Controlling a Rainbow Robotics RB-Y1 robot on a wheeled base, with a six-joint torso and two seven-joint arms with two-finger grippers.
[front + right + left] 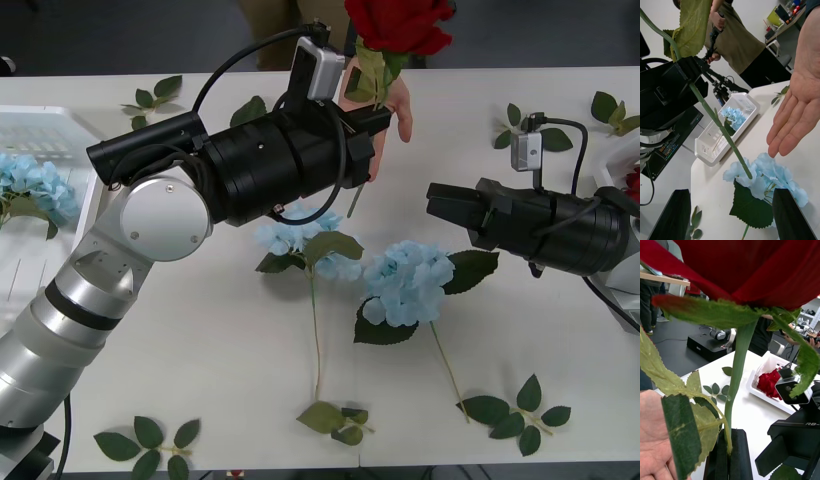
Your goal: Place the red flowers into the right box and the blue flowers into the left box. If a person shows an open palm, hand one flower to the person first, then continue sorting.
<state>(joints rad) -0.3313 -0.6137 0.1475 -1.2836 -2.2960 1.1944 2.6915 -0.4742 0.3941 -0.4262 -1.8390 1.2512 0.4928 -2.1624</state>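
Note:
My left gripper is shut on the green stem of a red flower, held upright over the table's far edge. Its bloom rises above the shut black fingers. A person's open palm lies just behind the stem, also seen as a hand. My right gripper hangs open at mid-right, its black fingers spread wide above a blue flower. Two blue flowers lie mid-table. The left box holds a blue flower. The right box holds red flowers.
Loose green leaf sprigs lie scattered: far left, near the front edge, and far right. The left arm's thick black forearm stretches across the table's middle.

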